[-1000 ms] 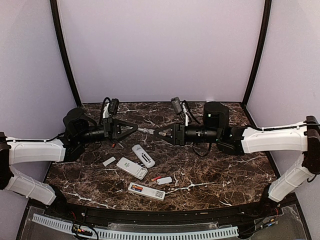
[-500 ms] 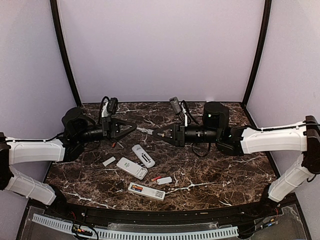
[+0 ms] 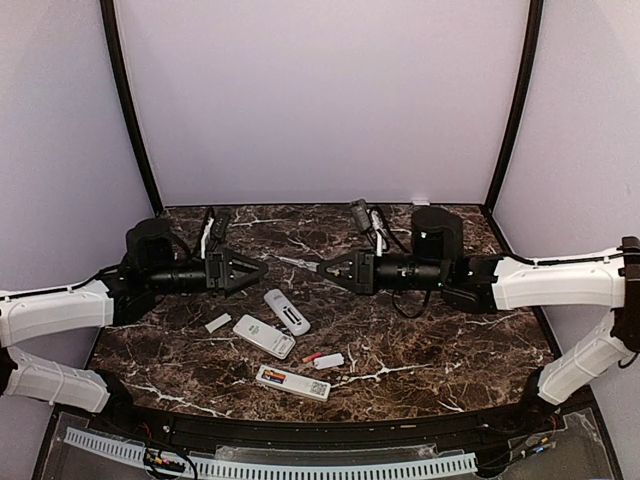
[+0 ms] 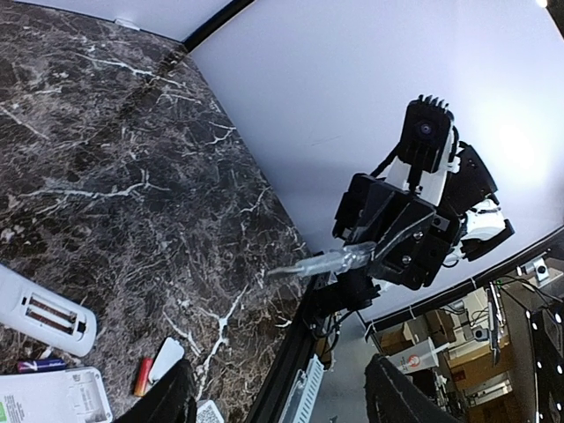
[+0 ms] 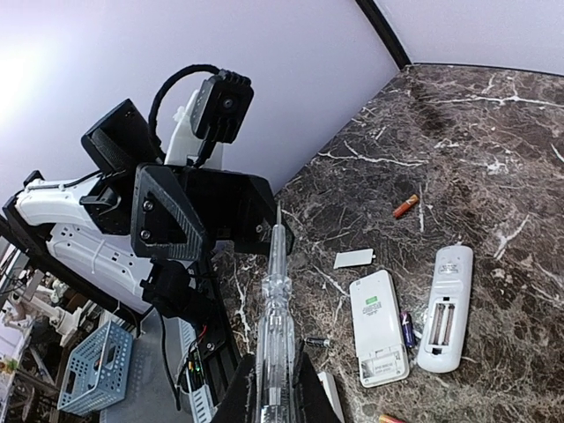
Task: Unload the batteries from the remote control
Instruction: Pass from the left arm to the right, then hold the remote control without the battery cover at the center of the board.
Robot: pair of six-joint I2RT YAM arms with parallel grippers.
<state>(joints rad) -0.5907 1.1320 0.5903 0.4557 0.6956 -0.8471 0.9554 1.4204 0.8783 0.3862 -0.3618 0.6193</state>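
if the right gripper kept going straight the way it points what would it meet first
Probably the left gripper, facing it with jaws open. The clear screwdriver in the right gripper would reach it first; depth alignment is hard to judge.

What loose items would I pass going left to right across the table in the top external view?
In order: small white cover → wide white remote → red battery → second white cover. The narrow remote and the nearest remote overlap these, so they are left out.

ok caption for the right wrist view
right gripper shut on a clear screwdriver, open-backed remote on the marble table beyond
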